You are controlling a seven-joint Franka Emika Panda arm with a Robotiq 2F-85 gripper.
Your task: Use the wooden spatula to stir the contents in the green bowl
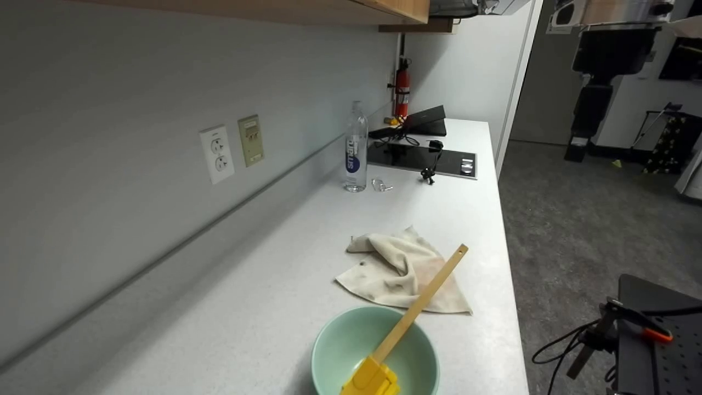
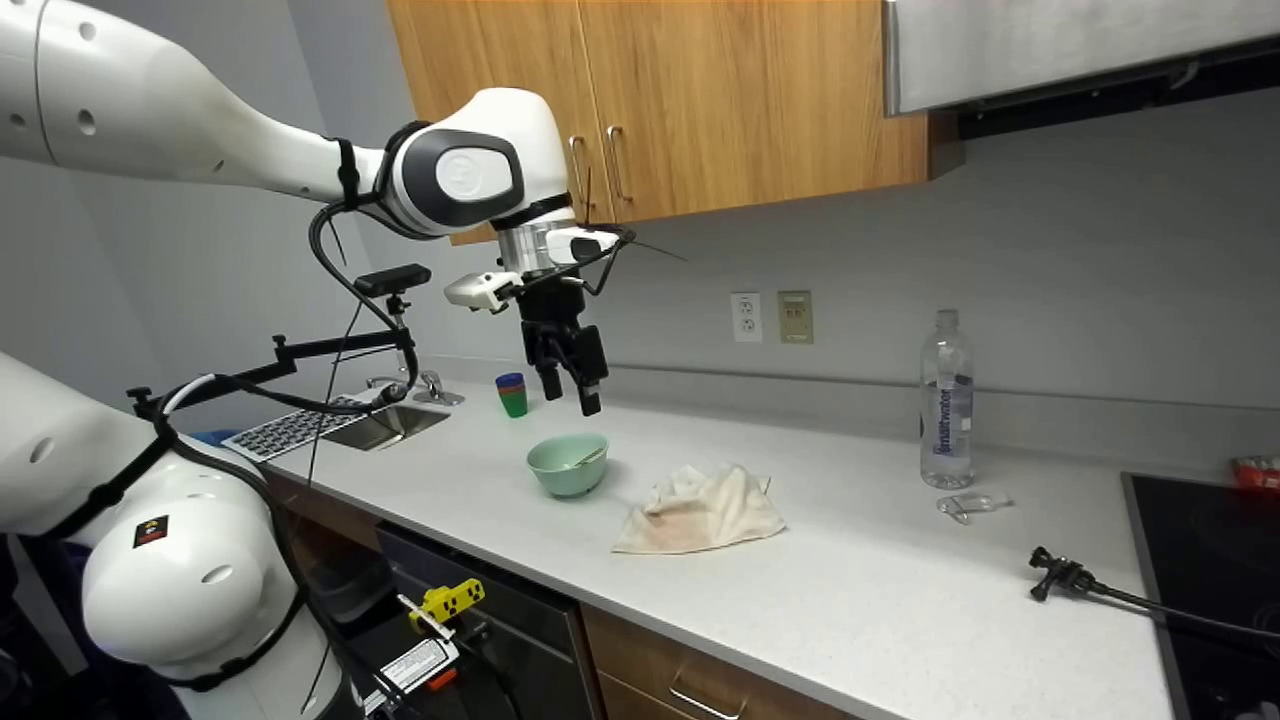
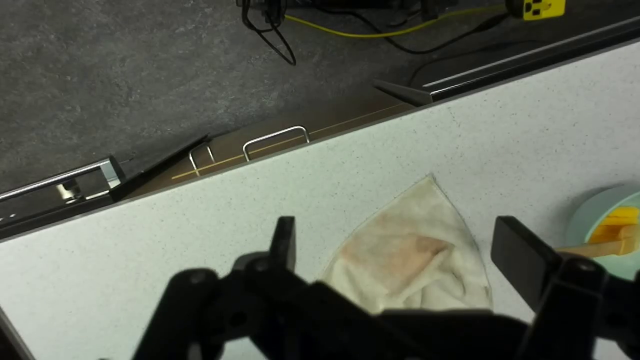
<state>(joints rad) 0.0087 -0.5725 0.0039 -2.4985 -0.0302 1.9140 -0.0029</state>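
The green bowl (image 1: pixel 339 343) stands on the white counter; it also shows in an exterior view (image 2: pixel 563 478) and at the right edge of the wrist view (image 3: pixel 590 214). The wooden spatula (image 1: pixel 421 302) leans in it, its yellow head inside and its handle over the rim towards the cloth. Its handle shows in the wrist view (image 3: pixel 592 250), partly behind a finger. Yellow pieces (image 3: pixel 620 216) lie in the bowl by the head. My gripper (image 2: pixel 572 398) is open and empty, high above the counter; in the wrist view its fingers (image 3: pixel 400 245) are wide apart, the cloth far below.
A crumpled beige cloth (image 1: pixel 403 271) lies beside the bowl, under the spatula handle. A water bottle (image 2: pixel 947 405), a small clear object (image 2: pixel 972 503), a black cable (image 2: pixel 1070 577) and a cooktop (image 1: pixel 419 158) are farther along. Stacked cups (image 2: pixel 511 395) and a sink (image 2: pixel 390 425) are on the other side.
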